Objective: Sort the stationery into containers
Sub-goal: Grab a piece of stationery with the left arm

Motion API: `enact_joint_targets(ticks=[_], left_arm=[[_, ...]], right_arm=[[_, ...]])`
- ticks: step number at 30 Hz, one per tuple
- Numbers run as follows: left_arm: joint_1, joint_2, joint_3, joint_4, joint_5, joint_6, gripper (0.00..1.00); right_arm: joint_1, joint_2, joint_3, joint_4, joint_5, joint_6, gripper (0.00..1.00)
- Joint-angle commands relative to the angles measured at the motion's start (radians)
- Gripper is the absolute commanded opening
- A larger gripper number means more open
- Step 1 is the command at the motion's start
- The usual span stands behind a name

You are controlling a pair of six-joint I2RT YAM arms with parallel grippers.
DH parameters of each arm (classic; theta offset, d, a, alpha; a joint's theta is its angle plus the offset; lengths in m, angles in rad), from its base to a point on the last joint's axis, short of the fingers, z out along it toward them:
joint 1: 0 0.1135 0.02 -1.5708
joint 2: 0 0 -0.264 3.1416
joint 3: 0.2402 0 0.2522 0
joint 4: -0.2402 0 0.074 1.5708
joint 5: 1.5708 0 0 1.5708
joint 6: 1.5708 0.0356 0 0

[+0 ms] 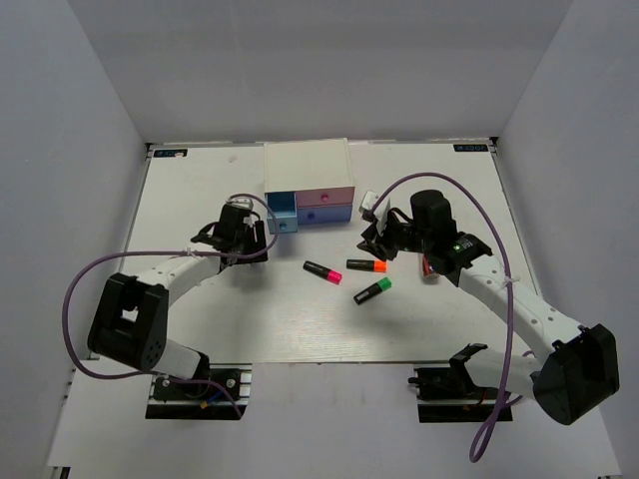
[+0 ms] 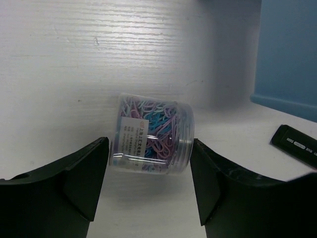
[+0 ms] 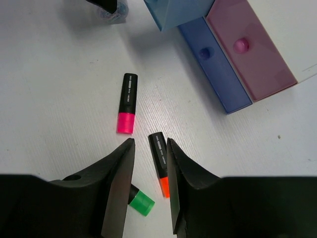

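A clear tub of lilac, blue and pink paper clips [image 2: 151, 134] lies on its side between the fingertips of my left gripper [image 2: 148, 148], which is open around it. In the top view this gripper [image 1: 250, 243] is left of the pulled-out light blue drawer [image 1: 283, 213]. The pink-capped [image 1: 321, 270], orange-capped [image 1: 366, 265] and green-capped [image 1: 372, 291] highlighters lie on the table. My right gripper [image 3: 150, 144] is open and empty, hovering over the orange highlighter [image 3: 159, 161]. The white chest [image 1: 308, 165] has its pink drawer [image 1: 329, 196] and dark blue drawer [image 1: 329, 213] shut.
The white camera mount on my right gripper shows right of the chest. A bit of a reddish thing [image 1: 427, 265] shows beside my right arm. White walls enclose the table on the left, right and back. Purple cables loop over both arms.
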Motion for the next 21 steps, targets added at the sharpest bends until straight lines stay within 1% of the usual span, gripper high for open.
enact_joint_targets(ticks=[1, 2, 5, 6, 8, 9, 10, 11, 13, 14, 15, 16, 18, 20, 21], left_arm=[[-0.014, -0.002, 0.005, 0.036, -0.027, -0.012, 0.75], [-0.014, -0.002, 0.005, 0.037, -0.027, -0.012, 0.68], [-0.024, -0.002, -0.004, 0.037, -0.037, -0.023, 0.56], [-0.024, -0.014, -0.004, 0.037, -0.046, -0.023, 0.45], [-0.033, -0.042, -0.004, 0.003, -0.046, -0.034, 0.36], [-0.033, -0.059, -0.004, -0.012, -0.046, -0.034, 0.27], [-0.033, -0.082, 0.005, -0.026, -0.046, -0.043, 0.23], [-0.033, -0.108, 0.005, -0.063, -0.046, -0.043, 0.21], [-0.033, -0.212, 0.014, -0.107, -0.037, -0.052, 0.17], [-0.033, -0.252, 0.014, -0.147, -0.011, -0.052, 0.17], [-0.033, -0.290, 0.025, -0.167, 0.000, -0.052, 0.17], [-0.033, -0.360, 0.044, -0.189, 0.015, -0.052, 0.16], [-0.033, -0.419, 0.084, -0.218, 0.061, -0.025, 0.16], [-0.033, -0.467, 0.113, -0.229, 0.091, -0.016, 0.16], [-0.033, -0.467, 0.152, -0.229, 0.112, -0.015, 0.16]], right_arm=[[-0.004, -0.012, 0.005, 0.035, -0.025, 0.021, 0.39], [-0.004, -0.012, 0.005, 0.033, -0.027, 0.022, 0.39], [-0.005, -0.009, 0.006, 0.036, -0.028, 0.024, 0.39], [-0.007, -0.012, 0.006, 0.036, -0.030, 0.024, 0.39], [-0.005, -0.018, 0.005, 0.036, -0.031, 0.024, 0.39], [-0.010, -0.015, 0.006, 0.036, -0.031, 0.024, 0.39], [-0.005, -0.016, 0.008, 0.036, -0.031, 0.025, 0.39], [-0.010, -0.019, 0.006, 0.036, -0.031, 0.025, 0.39], [-0.008, -0.022, 0.008, 0.038, -0.033, 0.025, 0.42], [-0.010, -0.027, 0.009, 0.036, -0.039, 0.027, 0.46], [-0.010, -0.030, 0.011, 0.039, -0.041, 0.025, 0.48], [-0.010, -0.033, 0.008, 0.039, -0.048, 0.028, 0.48], [-0.012, -0.032, 0.006, 0.044, -0.057, 0.034, 0.48], [-0.012, -0.027, 0.003, 0.052, -0.070, 0.047, 0.43], [-0.013, -0.027, 0.002, 0.061, -0.071, 0.048, 0.38]])
